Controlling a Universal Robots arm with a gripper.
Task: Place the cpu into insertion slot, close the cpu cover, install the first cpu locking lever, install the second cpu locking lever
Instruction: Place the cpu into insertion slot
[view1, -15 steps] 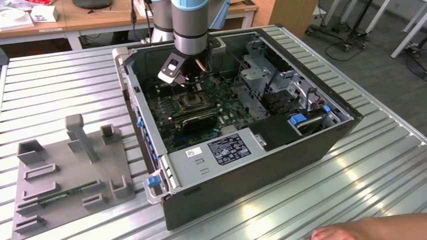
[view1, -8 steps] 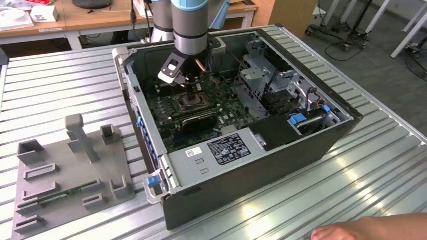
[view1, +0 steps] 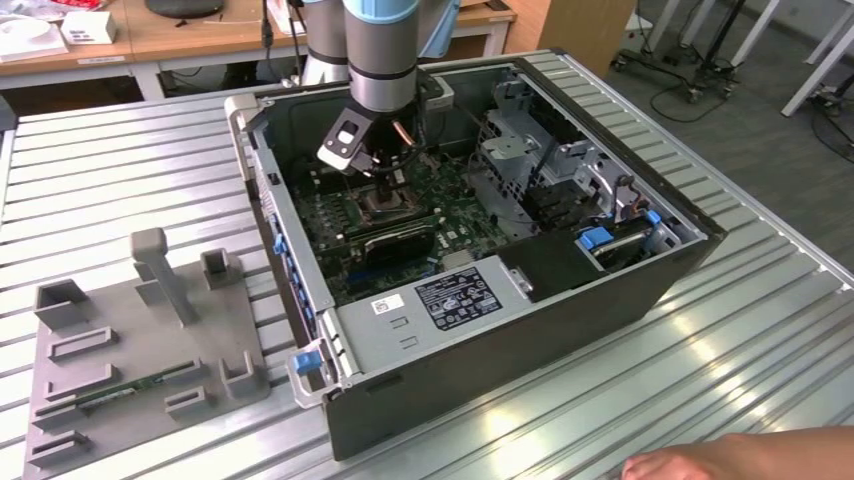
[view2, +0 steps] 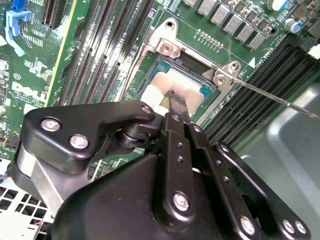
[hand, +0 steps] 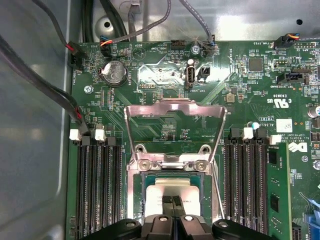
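One dull silver-tan cpu (view2: 186, 82), cpu cover (hand: 173, 105) raised

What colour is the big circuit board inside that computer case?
The circuit board is green, and it shows best in the first wrist view.

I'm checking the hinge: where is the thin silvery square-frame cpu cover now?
In the first wrist view the cpu cover stands open, hinged at the dark square insertion slot's edge, between the long black memory slots.
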